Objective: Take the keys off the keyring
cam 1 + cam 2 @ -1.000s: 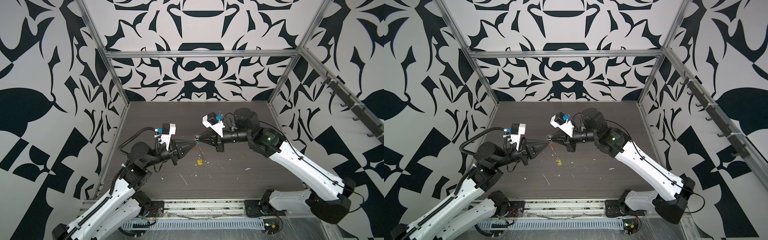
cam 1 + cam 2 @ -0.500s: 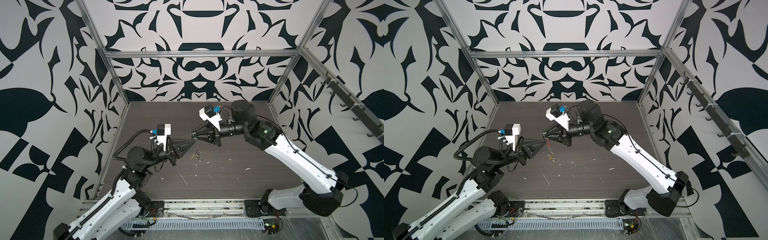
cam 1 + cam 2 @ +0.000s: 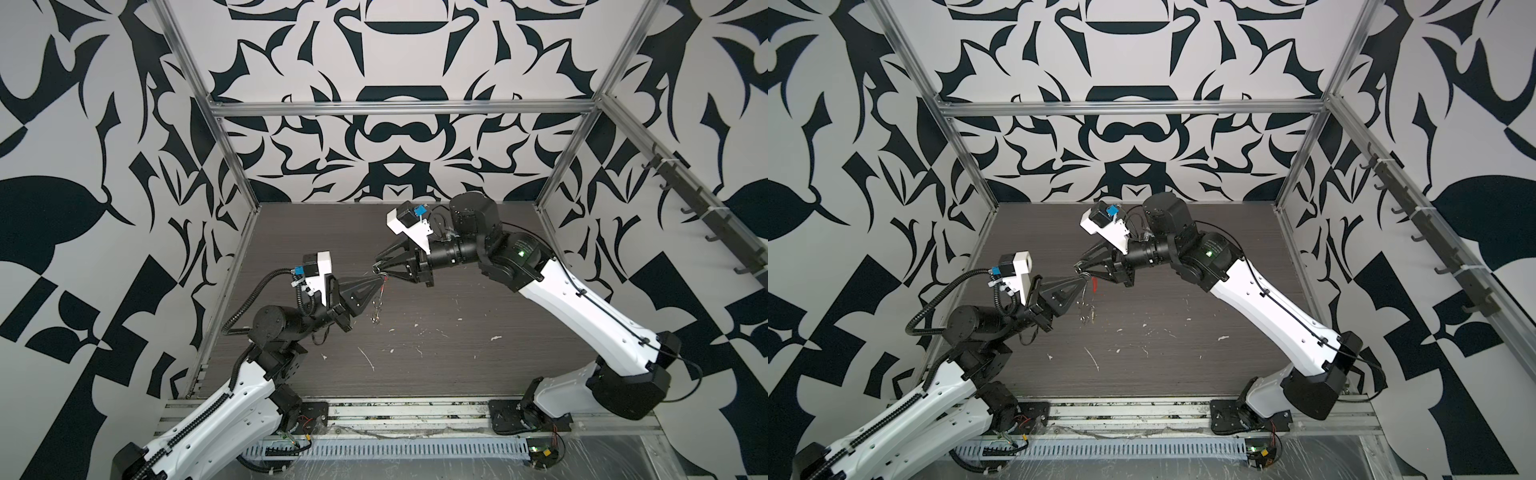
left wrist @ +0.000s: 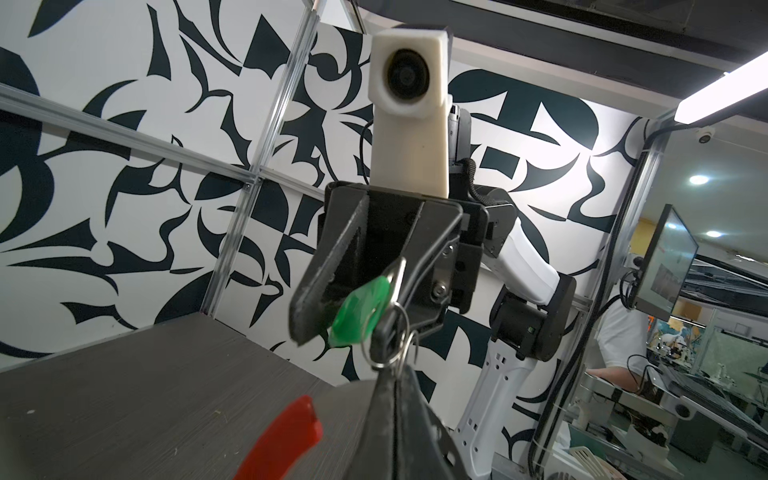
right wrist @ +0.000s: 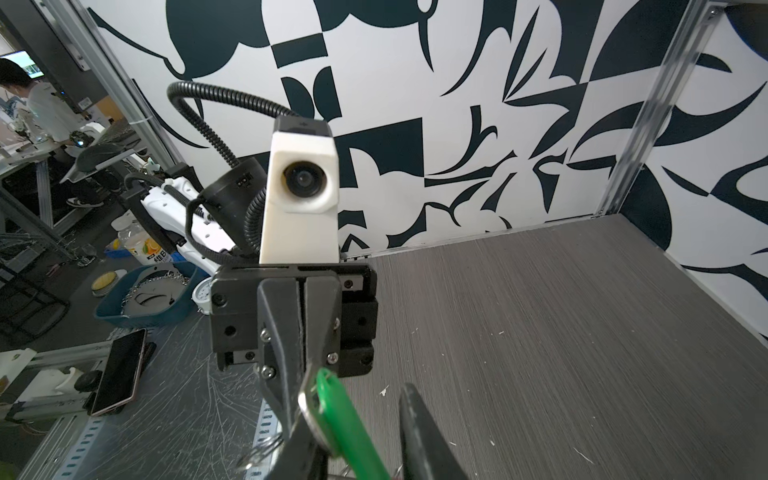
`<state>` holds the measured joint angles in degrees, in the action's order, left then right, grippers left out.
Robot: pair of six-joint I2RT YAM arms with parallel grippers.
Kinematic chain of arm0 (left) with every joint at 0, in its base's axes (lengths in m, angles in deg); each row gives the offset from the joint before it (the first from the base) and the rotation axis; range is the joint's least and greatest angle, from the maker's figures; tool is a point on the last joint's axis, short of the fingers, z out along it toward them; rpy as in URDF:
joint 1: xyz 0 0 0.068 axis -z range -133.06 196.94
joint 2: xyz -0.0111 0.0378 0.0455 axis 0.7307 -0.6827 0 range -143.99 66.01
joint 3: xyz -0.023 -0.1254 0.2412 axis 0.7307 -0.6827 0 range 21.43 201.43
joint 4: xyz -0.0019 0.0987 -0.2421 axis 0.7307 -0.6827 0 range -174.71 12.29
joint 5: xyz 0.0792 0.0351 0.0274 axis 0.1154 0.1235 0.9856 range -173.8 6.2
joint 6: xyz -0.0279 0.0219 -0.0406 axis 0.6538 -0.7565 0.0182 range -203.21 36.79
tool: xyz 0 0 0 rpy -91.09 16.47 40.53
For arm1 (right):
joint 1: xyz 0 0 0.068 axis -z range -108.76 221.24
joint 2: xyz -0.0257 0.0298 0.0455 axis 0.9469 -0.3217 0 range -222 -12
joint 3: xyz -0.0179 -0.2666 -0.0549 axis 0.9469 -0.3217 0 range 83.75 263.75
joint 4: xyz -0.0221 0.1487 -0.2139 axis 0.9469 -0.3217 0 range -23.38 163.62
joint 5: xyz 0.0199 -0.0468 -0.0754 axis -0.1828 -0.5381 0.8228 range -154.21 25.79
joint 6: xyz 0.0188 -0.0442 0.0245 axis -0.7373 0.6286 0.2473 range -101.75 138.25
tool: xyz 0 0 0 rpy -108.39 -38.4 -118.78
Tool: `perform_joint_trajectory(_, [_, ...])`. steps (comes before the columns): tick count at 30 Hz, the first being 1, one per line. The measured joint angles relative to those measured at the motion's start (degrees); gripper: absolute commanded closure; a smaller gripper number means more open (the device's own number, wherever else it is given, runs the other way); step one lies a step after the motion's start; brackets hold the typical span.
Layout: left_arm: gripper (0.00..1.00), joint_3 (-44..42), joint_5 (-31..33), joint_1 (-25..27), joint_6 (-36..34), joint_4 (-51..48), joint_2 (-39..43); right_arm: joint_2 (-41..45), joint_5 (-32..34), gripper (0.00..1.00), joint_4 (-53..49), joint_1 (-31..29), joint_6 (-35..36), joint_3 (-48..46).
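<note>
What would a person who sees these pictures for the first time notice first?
The bold black-and-white patterned walls enclose everything. Above the dark table, the left pincer and right pincer nearly meet tip to tip. In the left wrist view a bright green key sits between the right pincer's parted jaws, with the keyring's red sleeve nearer the camera.

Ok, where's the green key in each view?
In a top view: too small to tell, at the right claw.
In a top view: same, at that claw.
Left wrist: green key between the right claw's fingers.
Right wrist: in front of the shut left claw.
Shared landmark: left claw's tip, holding the keyring.
</note>
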<state>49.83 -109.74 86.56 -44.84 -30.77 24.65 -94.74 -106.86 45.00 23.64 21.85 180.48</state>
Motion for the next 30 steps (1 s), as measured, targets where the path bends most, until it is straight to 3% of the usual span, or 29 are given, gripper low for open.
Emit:
perform_joint_trajectory(13, [1.00,-6.1,4.3,0.0,3.4,19.7,-8.0,-3.4,8.8,0.67,-8.6,-1.4,1.4,6.4])
perform_joint_trajectory(21, [1.00,-7.8,5.3,0.0,6.1,28.5,-12.8,-4.9,14.0,0.56,-13.1,-1.9,2.7,9.6])
perform_joint_trajectory(25, [1.00,-8.4,5.3,0.0,6.8,30.5,-13.2,-5.1,16.4,0.40,-13.8,-2.4,3.1,10.3])
perform_joint_trajectory(30, [1.00,-8.7,5.4,0.0,7.3,31.7,-13.4,-5.0,19.1,0.33,-13.9,-2.9,3.5,10.7])
